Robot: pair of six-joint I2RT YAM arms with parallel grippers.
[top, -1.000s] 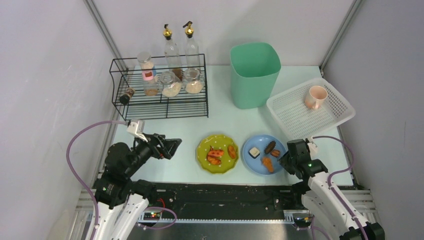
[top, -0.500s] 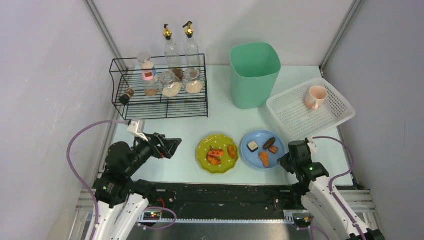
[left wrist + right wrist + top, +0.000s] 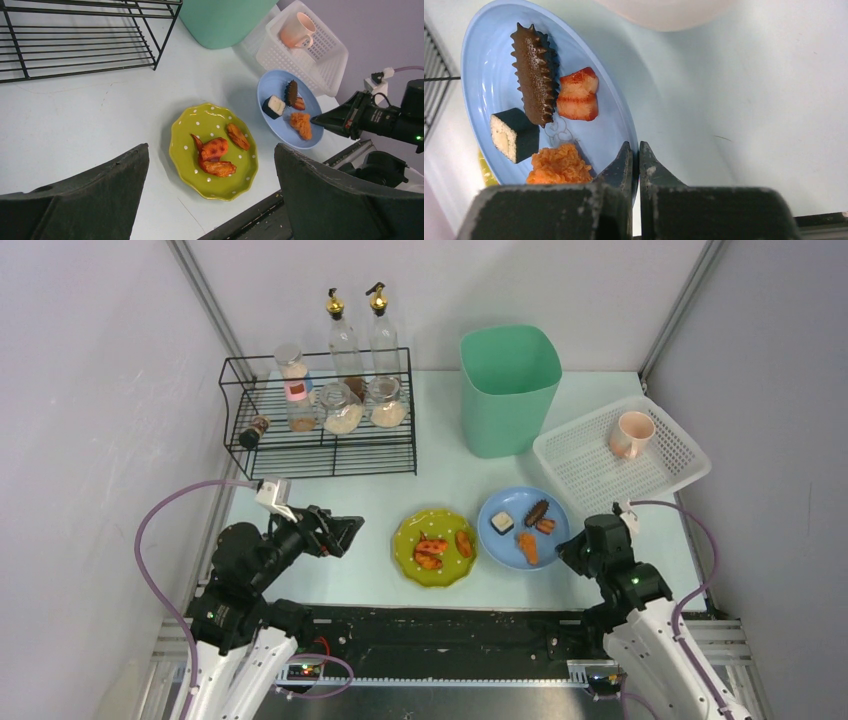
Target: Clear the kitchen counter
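The kitchen counter [image 3: 450, 475] is pale mint green. A blue plate [image 3: 510, 515] with several food pieces is held just above it right of centre; it also shows in the right wrist view [image 3: 484, 75] and the left wrist view [image 3: 272, 92]. My right gripper [image 3: 568, 548] is shut on the blue plate's near right rim, its fingertips [image 3: 626, 155] pinching the edge. A yellow-green dotted plate [image 3: 405, 540] with fried pieces lies left of it and shows in the left wrist view [image 3: 185, 145]. My left gripper [image 3: 345, 533] is open and empty above the counter, left of the green plate.
A black wire rack [image 3: 320, 445] with jars and bottles stands back left. A green bin [image 3: 508, 390] stands at the back centre. A white basket [image 3: 590, 465] holding a pink cup [image 3: 632, 433] sits back right. Aluminium posts frame the counter.
My right gripper has moved the blue plate up a little. The left arm has not moved.
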